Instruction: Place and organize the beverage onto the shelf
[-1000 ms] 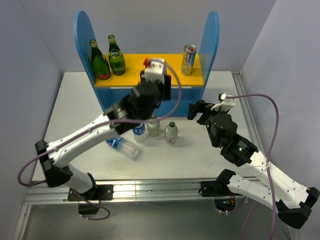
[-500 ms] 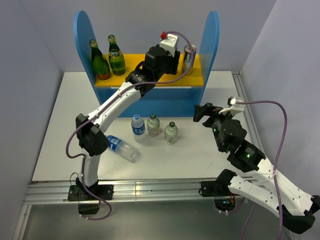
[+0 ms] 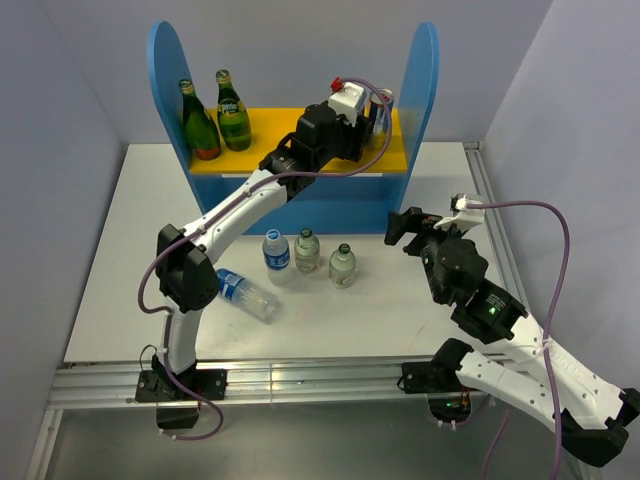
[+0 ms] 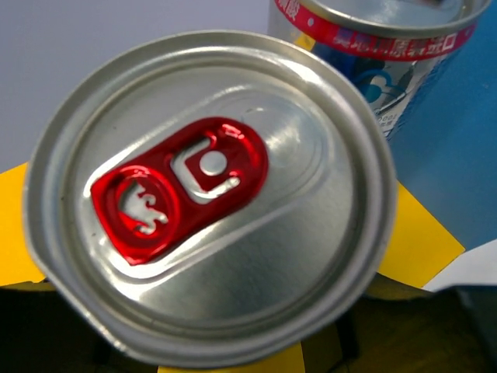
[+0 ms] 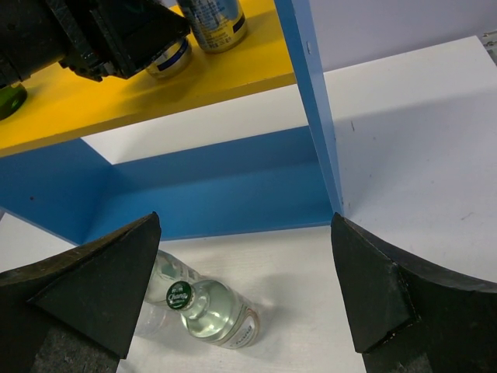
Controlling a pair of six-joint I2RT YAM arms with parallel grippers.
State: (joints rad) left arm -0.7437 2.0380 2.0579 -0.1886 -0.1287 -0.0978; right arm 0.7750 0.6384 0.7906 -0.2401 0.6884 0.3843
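The blue shelf (image 3: 165, 60) has a yellow upper board (image 3: 270, 125) carrying two green glass bottles (image 3: 200, 125) on the left and a blue-and-silver can (image 3: 380, 110) on the right. My left gripper (image 3: 345, 125) is over the board just left of that can, opening around a silver can with a red tab (image 4: 210, 202), whose top fills the left wrist view. The right wrist view shows this can (image 5: 169, 56) down at the board beside the other can (image 5: 216, 22). My right gripper (image 5: 245, 295) is open and empty above the table by the shelf's right panel (image 5: 311, 101).
Three small water bottles (image 3: 307, 250) stand in a row on the table in front of the shelf. A fourth bottle (image 3: 245, 293) lies on its side at the front left. A green-capped bottle (image 5: 206, 311) is below my right gripper, towards its left finger.
My left arm has carried the can from in front of the shelf down to the yellow board, then right, close to the standing can. My right arm drew back slightly.
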